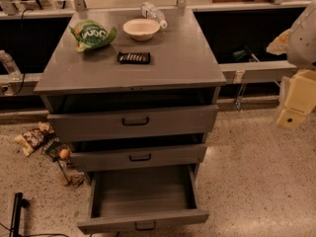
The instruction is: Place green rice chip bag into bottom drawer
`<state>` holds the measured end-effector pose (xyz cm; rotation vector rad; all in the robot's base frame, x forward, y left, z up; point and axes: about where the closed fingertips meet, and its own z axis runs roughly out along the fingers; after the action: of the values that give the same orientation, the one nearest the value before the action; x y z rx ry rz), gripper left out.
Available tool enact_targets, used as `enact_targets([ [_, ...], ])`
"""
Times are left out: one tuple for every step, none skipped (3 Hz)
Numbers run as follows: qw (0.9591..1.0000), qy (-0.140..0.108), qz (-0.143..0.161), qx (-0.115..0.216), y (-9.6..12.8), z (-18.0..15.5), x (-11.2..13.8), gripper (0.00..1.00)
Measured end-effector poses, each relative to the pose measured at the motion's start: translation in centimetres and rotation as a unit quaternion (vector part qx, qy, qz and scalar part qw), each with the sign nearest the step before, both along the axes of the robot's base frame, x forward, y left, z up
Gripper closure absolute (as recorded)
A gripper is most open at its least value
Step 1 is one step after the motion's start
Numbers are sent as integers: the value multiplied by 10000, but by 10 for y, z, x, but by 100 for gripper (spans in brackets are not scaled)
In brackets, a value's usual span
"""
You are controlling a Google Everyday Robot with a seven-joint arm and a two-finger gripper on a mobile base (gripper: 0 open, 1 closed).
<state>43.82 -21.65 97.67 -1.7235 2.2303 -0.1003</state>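
Note:
The green rice chip bag (91,34) lies crinkled on the back left of the grey cabinet top (187,63). The bottom drawer (143,220) is pulled out, and its plain grey inside shows nothing in it. The two shallower drawers above it are slightly open. My gripper (295,102) shows as a pale yellow and white shape at the right edge of the view. It is beside the cabinet, well away from the bag, and nothing shows in it.
A white bowl (141,28), a lying water bottle (154,13) and a dark flat bar (134,58) share the cabinet top. Brownish snack packets (33,137) and small items lie on the floor at the left. A black post (16,214) stands at the bottom left.

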Motion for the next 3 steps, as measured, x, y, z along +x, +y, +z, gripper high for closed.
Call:
enact_targets([
  [10000, -1, 0, 0, 0, 0, 0, 0],
  [9990, -171, -59, 399, 4, -3, 19, 0],
  [9863, -664, -29, 1508, 24, -4, 86, 0],
])
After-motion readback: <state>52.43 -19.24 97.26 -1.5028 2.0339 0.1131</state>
